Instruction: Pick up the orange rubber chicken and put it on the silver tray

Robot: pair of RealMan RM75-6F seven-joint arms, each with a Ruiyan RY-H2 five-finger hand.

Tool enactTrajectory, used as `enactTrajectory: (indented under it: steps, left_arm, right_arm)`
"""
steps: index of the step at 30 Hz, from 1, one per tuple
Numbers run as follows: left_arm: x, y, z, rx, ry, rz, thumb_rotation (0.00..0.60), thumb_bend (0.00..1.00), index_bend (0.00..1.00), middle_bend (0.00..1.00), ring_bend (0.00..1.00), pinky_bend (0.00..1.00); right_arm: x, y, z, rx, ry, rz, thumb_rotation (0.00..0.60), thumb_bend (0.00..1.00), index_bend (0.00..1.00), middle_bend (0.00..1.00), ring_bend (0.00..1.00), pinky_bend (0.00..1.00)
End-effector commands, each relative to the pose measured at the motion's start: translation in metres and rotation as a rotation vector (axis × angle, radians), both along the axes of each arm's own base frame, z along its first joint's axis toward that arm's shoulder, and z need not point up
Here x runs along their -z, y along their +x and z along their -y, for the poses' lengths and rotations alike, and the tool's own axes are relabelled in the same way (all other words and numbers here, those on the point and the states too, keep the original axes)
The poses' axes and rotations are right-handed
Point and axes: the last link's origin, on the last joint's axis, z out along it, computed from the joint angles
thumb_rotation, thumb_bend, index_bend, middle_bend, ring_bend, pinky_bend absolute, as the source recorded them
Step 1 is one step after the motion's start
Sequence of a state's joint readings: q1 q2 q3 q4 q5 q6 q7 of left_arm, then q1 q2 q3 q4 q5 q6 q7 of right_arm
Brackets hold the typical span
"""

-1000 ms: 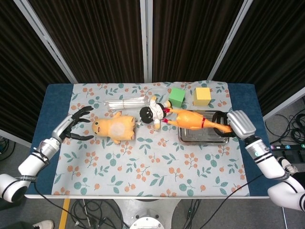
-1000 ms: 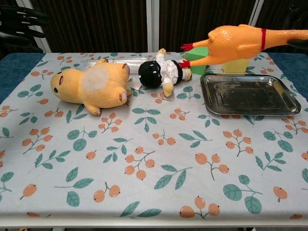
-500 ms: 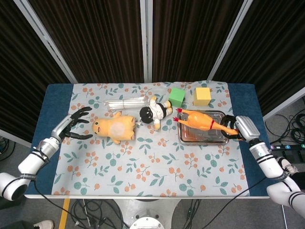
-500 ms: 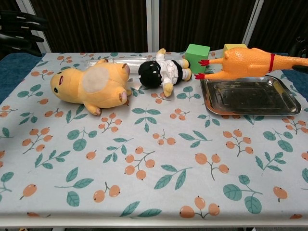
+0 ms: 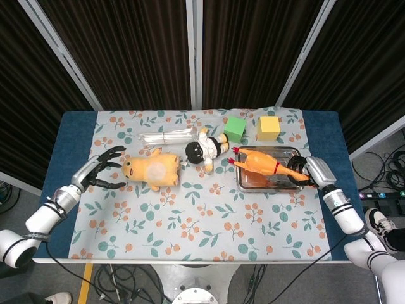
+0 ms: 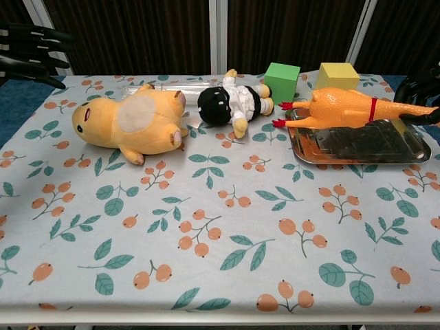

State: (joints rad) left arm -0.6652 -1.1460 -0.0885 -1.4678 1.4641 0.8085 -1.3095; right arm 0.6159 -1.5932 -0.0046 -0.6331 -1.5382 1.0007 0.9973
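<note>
The orange rubber chicken (image 5: 258,163) (image 6: 338,108) lies lengthwise just above the silver tray (image 5: 253,185) (image 6: 357,150), its red feet past the tray's left rim. My right hand (image 5: 305,171) (image 6: 421,88) grips the chicken's neck end at the tray's right side. Whether the body touches the tray floor cannot be told. My left hand (image 5: 101,168) (image 6: 31,51) hovers open at the table's left edge, fingers spread, holding nothing.
A yellow plush animal (image 5: 152,171) (image 6: 130,122) lies left of centre. A black-and-white doll (image 5: 204,150) (image 6: 230,103) lies beside the tray's left end. A green block (image 5: 235,128) and a yellow block (image 5: 268,127) stand behind the tray. A clear tube (image 5: 167,136) lies at the back.
My right hand has carried the chicken down, from high over the tray to just above the tray. The left hand has barely shifted.
</note>
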Motion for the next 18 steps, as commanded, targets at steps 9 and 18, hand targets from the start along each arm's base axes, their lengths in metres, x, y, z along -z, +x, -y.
enactTrajectory:
  steps: [9, 18]
  left_arm:
    - [0.000, -0.005, 0.003, 0.006, -0.018, 0.027, 0.600, 0.10, 0.19, 0.12, 0.11, 0.23]
    - [-0.009, -0.010, 0.002, 0.054, 0.016, -0.036, 0.600, 0.10, 0.19, 0.12, 0.11, 0.23]
  right_arm:
    - [0.009, -0.016, 0.002, 0.074, 0.060, -0.091, 0.600, 0.00, 0.15, 0.33, 0.19, 0.30]
    - [-0.017, -0.009, 0.000, 0.027, 0.015, -0.109, 0.600, 0.00, 0.00, 0.08, 0.00, 0.12]
